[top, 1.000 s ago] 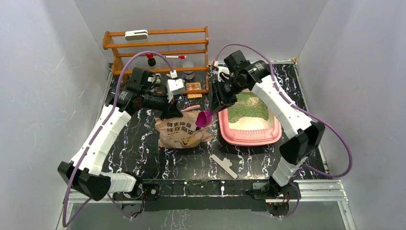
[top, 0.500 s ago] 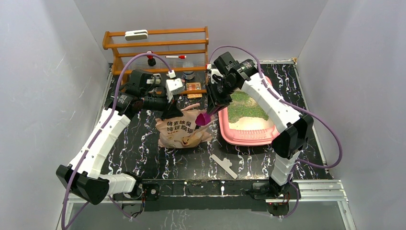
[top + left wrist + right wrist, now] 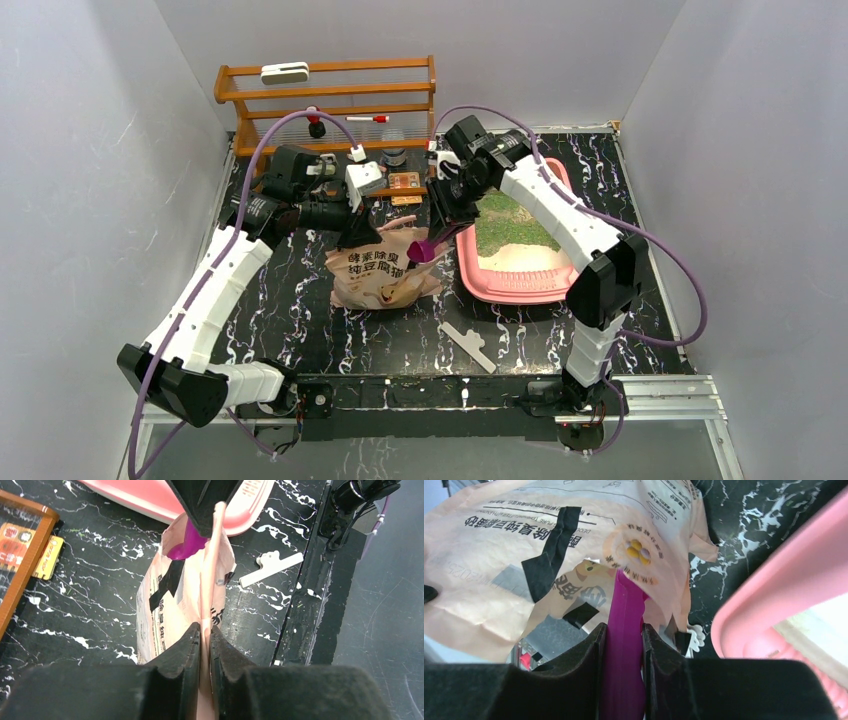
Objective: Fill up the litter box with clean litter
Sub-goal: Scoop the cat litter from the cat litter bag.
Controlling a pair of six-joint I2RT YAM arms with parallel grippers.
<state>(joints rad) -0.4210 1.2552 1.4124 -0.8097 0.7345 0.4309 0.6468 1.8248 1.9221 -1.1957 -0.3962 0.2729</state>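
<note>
The pink litter box [image 3: 520, 290] lies at the right of the table, with green clean litter [image 3: 505, 232] in its far half and pale sand-coloured fill nearer me. Left of it stands the beige litter bag [image 3: 380, 275]. My left gripper [image 3: 358, 232] is shut on the bag's top edge, and the left wrist view shows the jaws [image 3: 205, 627] pinching that thin edge. My right gripper [image 3: 445, 215] is shut on the handle of a purple scoop [image 3: 626, 610], whose bowl [image 3: 425, 248] dips into the bag's mouth [image 3: 574, 580].
A wooden shelf rack [image 3: 330, 110] with small items stands at the back left. A white clip [image 3: 468, 345] lies on the black marbled tabletop near the front. Grey walls close in on both sides.
My right arm has moved down a little, keeping the purple scoop at the bag's mouth. The left gripper has kept its hold on the bag's edge.
</note>
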